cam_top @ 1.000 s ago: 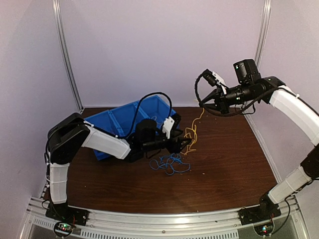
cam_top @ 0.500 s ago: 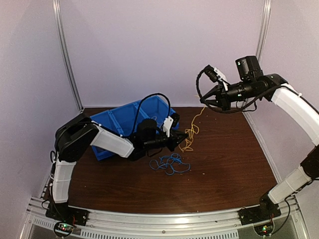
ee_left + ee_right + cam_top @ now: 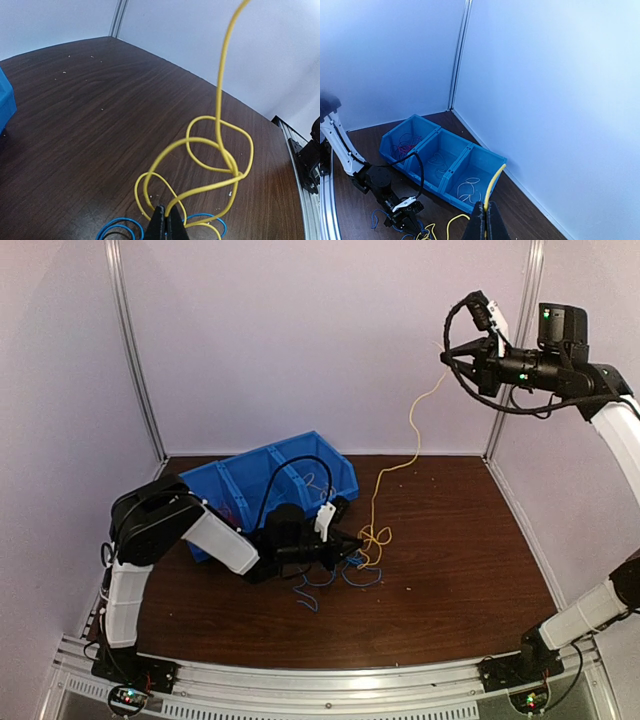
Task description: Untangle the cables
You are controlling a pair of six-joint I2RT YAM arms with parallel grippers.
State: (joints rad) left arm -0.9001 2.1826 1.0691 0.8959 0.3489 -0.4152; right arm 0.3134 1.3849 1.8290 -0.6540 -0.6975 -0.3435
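A yellow cable rises from a knot of loops on the table to my right gripper, held high at the back right. That gripper is shut on the cable's upper end. My left gripper lies low on the table and is shut on a low loop of the same yellow cable. Blue cables lie tangled just under and in front of the left gripper, touching the yellow loops. Red cables lie in the bin's end compartment.
A blue three-compartment bin stands at the back left behind the left arm, with pale wires in its other two compartments. White walls with metal posts close the back and sides. The left arm's black hose arches over the bin.
The left gripper has closed on the yellow cable and dropped nearer the table. The right gripper has risen up and to the right, drawing the yellow cable out into a long strand.
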